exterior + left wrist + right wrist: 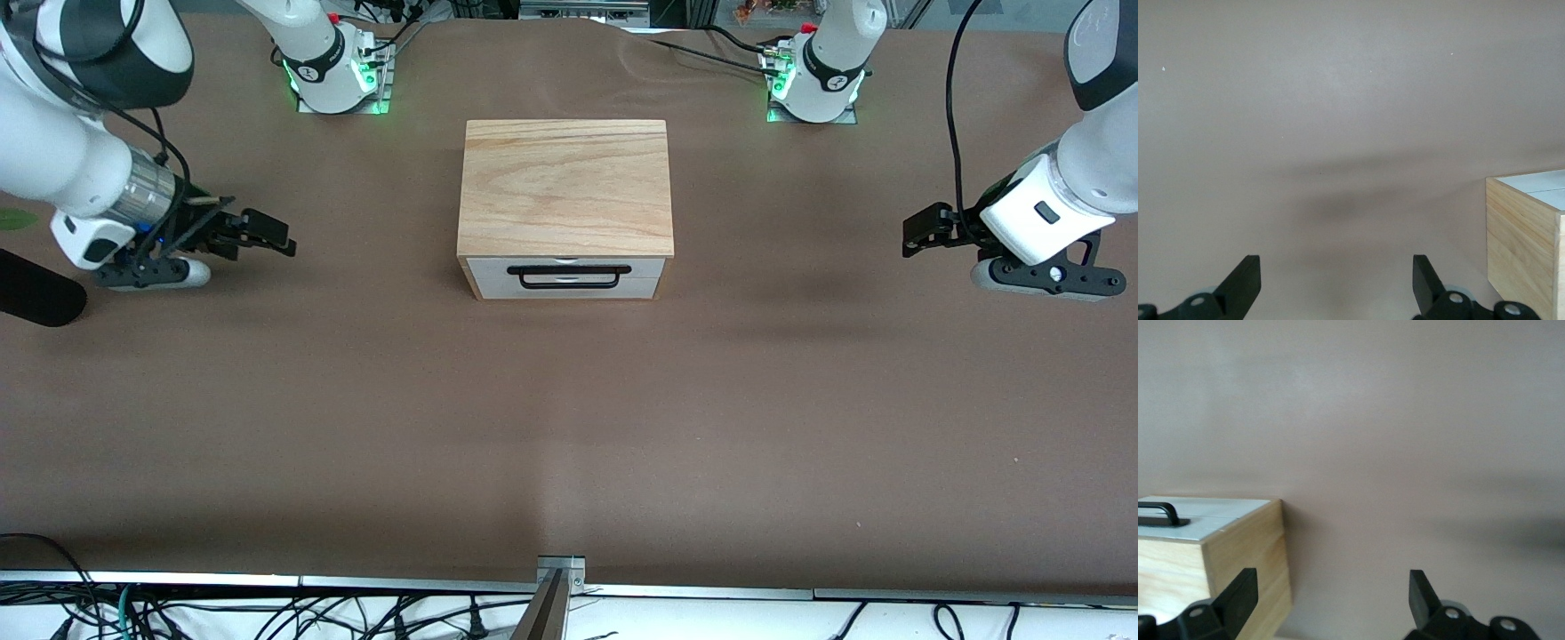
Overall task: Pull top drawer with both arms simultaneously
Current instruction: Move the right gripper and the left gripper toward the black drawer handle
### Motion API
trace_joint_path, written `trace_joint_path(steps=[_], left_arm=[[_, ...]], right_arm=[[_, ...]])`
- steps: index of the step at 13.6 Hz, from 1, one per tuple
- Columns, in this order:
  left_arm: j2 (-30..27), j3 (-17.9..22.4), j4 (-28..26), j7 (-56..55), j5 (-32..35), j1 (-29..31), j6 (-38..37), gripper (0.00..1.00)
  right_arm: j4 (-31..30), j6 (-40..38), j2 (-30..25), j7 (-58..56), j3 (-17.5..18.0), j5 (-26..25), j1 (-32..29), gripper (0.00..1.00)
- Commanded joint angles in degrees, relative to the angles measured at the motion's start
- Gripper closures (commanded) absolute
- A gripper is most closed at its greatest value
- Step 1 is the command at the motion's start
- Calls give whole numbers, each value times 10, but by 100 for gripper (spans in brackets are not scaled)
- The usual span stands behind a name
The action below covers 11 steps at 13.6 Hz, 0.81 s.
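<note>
Both arms are wide of the closed white-fronted top drawer [565, 276]

Left black two-finger gripper [925, 233] and right black two-finger gripper [258, 233] hang spread, empty; each should take one end of the thin black wire handle [569, 276], pulling evenly

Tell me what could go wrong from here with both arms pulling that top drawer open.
1. The black wire handle is one thin bar on the top drawer; two grippers closing in on it could collide.
2. The left gripper and right gripper, both open, hang over bare table at opposite ends, so uneven arrival could skew the pull.
3. Nothing visibly anchors the cabinet; it may slide along instead of the drawer opening.
</note>
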Motion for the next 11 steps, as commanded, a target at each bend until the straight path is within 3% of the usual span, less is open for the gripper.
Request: trace_joint_path(steps=[1,5,7,11], left_arm=[[3,-7,11,5,5,6,-2,0],[7,-7,12,6,5,4,-2,0],[17,-7,12,9,-2,3,-2,0],[74,-7,12,13,-95,7,-1,0]], right_arm=[[13,9,22,-12,2,42,-1,0],[14,17,65,-37,4,147,3,0],[27,17,99,-49,5,174,15,0],[34,14,151,-135,5,284,24,0]])
